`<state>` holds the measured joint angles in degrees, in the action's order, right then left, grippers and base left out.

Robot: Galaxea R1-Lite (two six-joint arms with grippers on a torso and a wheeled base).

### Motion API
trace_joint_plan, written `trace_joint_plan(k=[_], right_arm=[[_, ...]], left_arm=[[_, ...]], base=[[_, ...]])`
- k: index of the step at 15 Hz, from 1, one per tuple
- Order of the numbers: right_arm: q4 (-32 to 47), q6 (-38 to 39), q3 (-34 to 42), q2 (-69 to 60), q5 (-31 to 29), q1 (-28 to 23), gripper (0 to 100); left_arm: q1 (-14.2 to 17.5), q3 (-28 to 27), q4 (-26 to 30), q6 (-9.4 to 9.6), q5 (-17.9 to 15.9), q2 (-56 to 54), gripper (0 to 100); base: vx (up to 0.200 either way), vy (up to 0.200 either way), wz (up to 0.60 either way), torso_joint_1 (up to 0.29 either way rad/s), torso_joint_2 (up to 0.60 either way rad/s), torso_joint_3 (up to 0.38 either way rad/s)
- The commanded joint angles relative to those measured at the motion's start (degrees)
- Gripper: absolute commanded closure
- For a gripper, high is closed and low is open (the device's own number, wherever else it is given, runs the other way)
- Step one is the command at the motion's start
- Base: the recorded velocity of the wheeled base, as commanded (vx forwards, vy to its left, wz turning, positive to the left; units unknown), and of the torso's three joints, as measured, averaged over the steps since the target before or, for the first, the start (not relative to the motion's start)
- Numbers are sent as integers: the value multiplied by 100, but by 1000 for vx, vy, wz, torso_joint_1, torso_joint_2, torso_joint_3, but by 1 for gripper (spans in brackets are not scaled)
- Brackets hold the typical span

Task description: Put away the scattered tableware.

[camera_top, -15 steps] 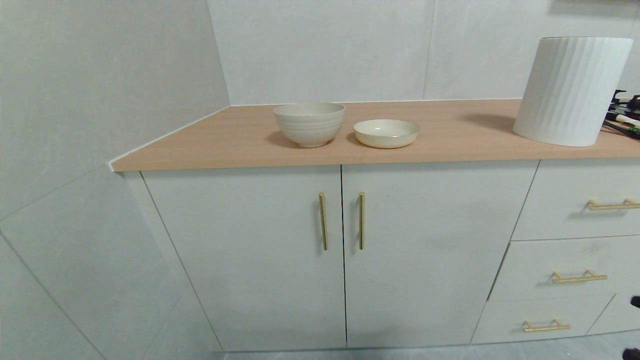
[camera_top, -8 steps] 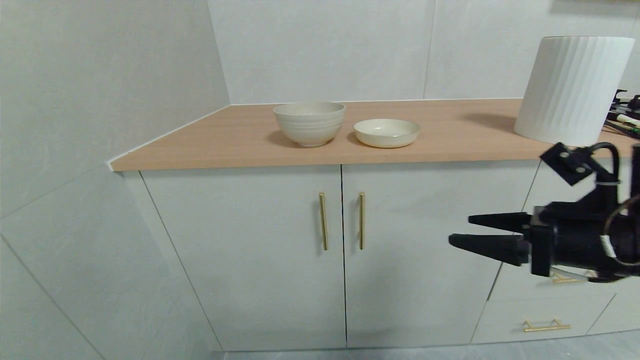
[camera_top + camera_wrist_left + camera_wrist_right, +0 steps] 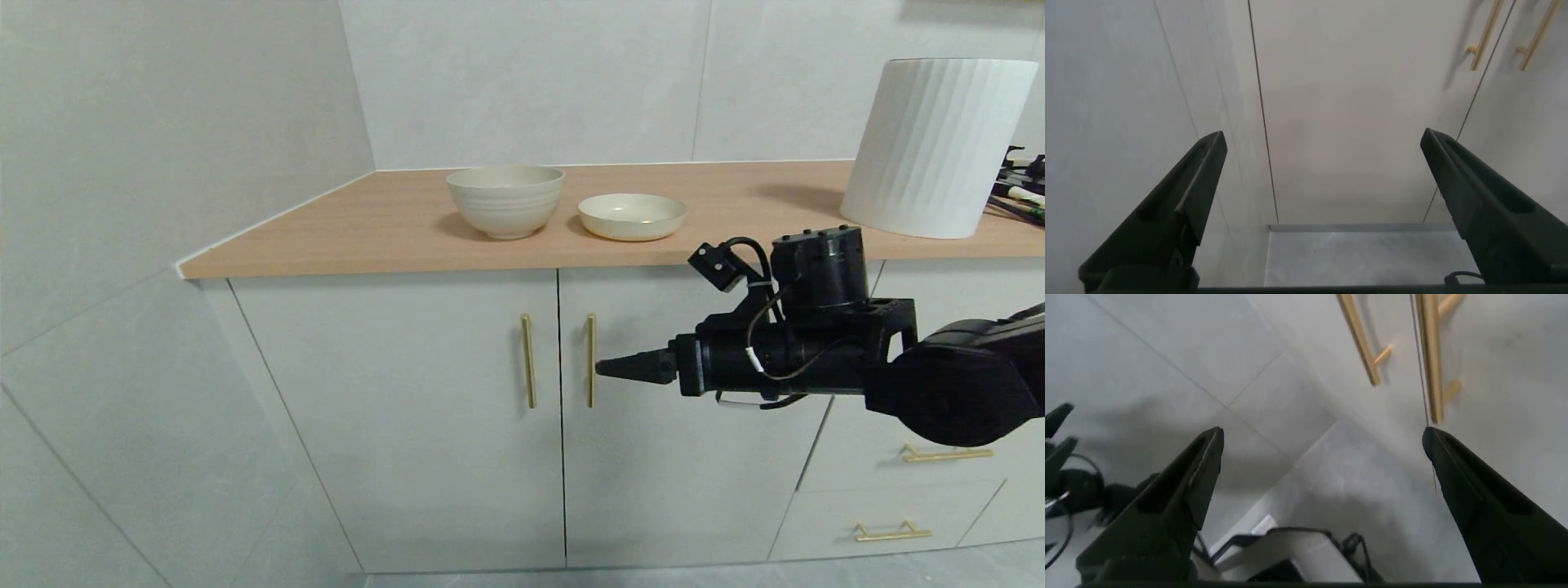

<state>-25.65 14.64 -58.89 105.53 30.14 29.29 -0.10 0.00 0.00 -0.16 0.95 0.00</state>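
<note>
The right end effector (image 3: 611,368), fingers spread wide and holding nothing, hangs just beside the right cabinet door handle (image 3: 590,360). It should straddle that bar squarely before closing and pulling. The bowl (image 3: 505,201) and shallow dish (image 3: 632,216) stand on the countertop (image 3: 367,233) above.

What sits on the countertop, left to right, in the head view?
deep bowl → shallow dish → white ribbed container → dark clutter at the right edge
</note>
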Motion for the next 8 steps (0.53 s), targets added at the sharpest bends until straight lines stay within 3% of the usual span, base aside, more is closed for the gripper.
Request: trace_joint_plan(k=[1,8], right_arm=[[-265,4,-70,433,-148,112,0],[-1223,382,-289,1171,-570,147,0]], left_arm=[[1,0,0,-2,2,9,0],[1,0,0,-2,2,9,0]], base=[[0,0,0,0,0,0],[0,0,0,0,0,0]])
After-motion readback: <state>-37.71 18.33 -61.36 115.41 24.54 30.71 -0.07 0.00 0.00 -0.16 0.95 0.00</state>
